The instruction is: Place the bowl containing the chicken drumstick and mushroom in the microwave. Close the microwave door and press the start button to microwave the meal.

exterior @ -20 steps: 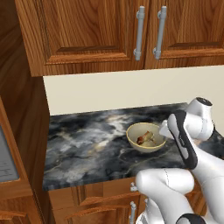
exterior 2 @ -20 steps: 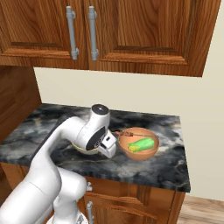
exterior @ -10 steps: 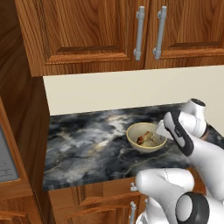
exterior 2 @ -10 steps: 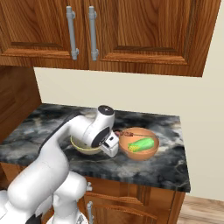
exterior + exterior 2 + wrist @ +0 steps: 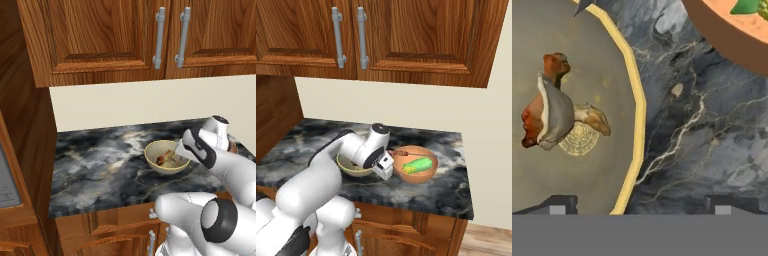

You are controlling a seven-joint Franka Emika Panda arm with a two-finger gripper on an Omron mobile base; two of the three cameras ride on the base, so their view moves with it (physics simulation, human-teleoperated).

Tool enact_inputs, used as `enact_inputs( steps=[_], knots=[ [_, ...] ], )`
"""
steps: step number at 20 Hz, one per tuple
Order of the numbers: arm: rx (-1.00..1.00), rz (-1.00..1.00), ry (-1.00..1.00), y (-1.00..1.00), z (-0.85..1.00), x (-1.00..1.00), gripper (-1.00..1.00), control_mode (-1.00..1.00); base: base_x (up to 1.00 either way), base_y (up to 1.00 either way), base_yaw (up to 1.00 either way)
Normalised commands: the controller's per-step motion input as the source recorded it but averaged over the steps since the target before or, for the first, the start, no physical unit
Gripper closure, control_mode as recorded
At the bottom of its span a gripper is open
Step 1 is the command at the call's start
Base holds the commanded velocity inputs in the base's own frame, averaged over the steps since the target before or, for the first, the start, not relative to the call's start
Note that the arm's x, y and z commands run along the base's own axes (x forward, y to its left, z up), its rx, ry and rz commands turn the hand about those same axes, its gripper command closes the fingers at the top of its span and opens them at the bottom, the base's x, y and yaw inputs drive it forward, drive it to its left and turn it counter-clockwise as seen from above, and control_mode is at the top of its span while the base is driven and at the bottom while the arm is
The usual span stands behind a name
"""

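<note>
Hand view looks steeply down on the round, deep, pale yellow-beige ceramic bowl (image 5: 632, 95) with its olive-tan inside, which takes up the left half of that picture. In it lie the small reddish-brown chicken drumstick (image 5: 534, 117) and, leaning against it, the pale cream-grey mushroom piece (image 5: 556, 112). The two dark finger tips rise at the bottom, one over the inside of the bowl and the other over bare marble, so the bowl's near rim runs between them; the jaws stand wide apart and grip nothing. At the top right corner shows part of a round orange-brown bowl (image 5: 727, 40) with something green in it.

In the left base view the yellow bowl (image 5: 162, 165) sits on the dark grey marbled table (image 5: 100, 160), towards its right end, with the drumstick (image 5: 164, 159) seen inside. The white arm's gripper (image 5: 181, 156) reaches down at the bowl's right rim.

In the right base view the gripper (image 5: 383, 172) hangs between the yellow bowl (image 5: 348, 167) and the orange-brown bowl (image 5: 416, 172), which stands just beside it and holds a green-and-yellow vegetable (image 5: 417, 165). Wooden wall cupboards with silver bar handles (image 5: 348, 37) hang above the table (image 5: 446, 185).
</note>
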Motion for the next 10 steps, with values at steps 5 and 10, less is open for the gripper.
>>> enact_inputs(
  steps=[5, 10],
  knots=[
    [0.0, 0.0, 0.0, 0.01, -0.27, 0.17, -1.0, -1.0, 0.0, 0.0, 0.0],
    [0.0, 0.0, 0.0, 0.02, -0.23, 0.16, -1.0, -1.0, 0.0, 0.0, 0.0]
  ],
)
